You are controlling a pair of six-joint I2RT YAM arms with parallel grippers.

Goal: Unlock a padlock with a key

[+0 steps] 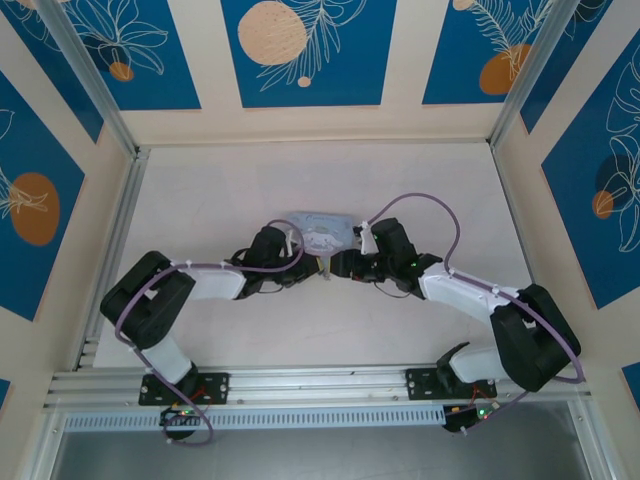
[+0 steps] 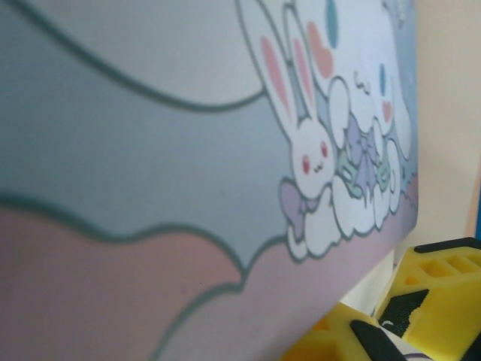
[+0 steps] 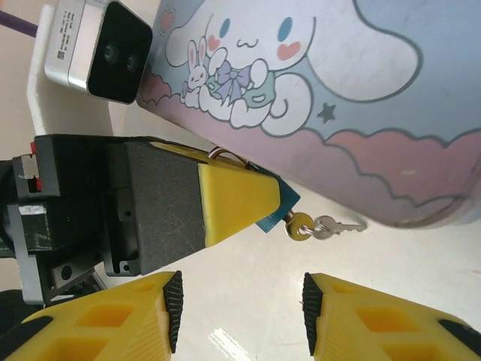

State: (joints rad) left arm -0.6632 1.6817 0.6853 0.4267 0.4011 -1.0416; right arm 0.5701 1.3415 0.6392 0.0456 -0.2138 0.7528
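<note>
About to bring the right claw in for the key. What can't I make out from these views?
- Padlock: right wrist view, just a blue corner and a bit of shackle; the left claw covers the keyhole with its yellow finger.
- Left claw's grip: shut on the padlock, the contact hidden behind that finger.
- Key: too small to pick out in the top view.
- Left wrist view: the blurred, close tin blocks what lies behind.

pastel blue-pink bunny tin (image 3: 376,113), silver key (image 3: 334,226).

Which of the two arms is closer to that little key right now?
Left. The left gripper, shut on the padlock, ends right beside the key, which sticks out past its fingers. The right gripper is open and stands apart from the key.
</note>
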